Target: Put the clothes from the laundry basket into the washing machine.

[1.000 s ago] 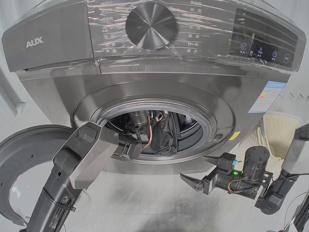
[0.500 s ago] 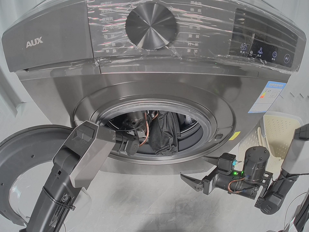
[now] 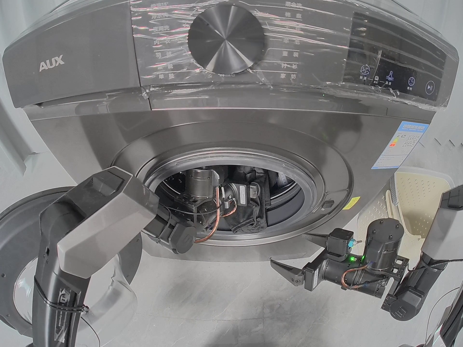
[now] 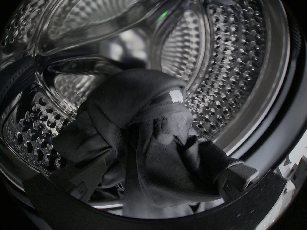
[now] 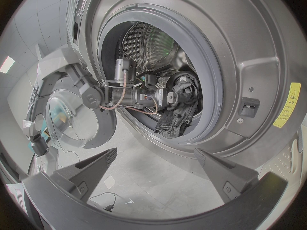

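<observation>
Inside the drum rim (image 4: 283,58), the spread left hand (image 4: 163,170) touches clothes (image 4: 134,112).

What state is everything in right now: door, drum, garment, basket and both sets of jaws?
Door: swung fully open.
Drum: holds one dark garment.
Garment: bunched at the drum's mouth, lower end draped on the door seal.
Left gripper: in the drum's mouth, jaws open around the garment.
Right gripper: outside, below the opening, jaws open, empty.
Basket: standing right of the machine, inside mostly hidden.
</observation>
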You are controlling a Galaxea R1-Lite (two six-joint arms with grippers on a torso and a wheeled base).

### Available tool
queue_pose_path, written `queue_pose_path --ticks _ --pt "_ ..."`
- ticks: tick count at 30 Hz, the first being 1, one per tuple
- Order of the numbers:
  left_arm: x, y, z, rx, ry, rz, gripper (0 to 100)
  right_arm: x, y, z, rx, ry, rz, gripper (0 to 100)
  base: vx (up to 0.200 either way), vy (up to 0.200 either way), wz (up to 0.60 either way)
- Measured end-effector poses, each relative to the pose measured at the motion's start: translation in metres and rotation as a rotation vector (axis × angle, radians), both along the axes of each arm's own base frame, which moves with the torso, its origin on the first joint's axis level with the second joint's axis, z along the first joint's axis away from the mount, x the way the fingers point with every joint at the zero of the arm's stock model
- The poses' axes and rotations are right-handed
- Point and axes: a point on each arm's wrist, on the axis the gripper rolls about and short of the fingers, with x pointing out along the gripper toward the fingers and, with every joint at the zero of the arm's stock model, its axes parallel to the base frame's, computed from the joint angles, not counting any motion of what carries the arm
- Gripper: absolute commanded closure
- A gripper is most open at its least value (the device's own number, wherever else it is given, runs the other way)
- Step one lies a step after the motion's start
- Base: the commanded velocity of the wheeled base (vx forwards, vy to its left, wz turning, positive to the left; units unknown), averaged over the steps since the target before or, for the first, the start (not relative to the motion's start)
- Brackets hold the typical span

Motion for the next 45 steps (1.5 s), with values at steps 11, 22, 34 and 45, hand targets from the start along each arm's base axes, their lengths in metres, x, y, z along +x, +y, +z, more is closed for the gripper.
queue_pose_path --ticks 11,22,34,45 --pt "-0.016 -0.016 -0.002 0.034 0.006 -0.076 0 0.0 0.0 0.0 0.0 -0.001 0.001 0 0.0 0.0 0.0" --pt "-0.001 -0.022 -0.033 0.059 0.016 -0.072 100 0.0 0.001 0.0 0.001 -0.002 0.002 0 0.0 0.0 0.0" --pt "0.023 -0.018 -0.015 -0.003 -0.069 -0.022 100 0.001 0.001 0.001 0.004 -0.005 0.001 0 0.0 0.0 0.0" --pt "0.059 -0.007 0.04 -0.171 -0.266 0.119 100 0.001 0.001 0.001 0.005 -0.006 0.002 0 0.0 0.0 0.0"
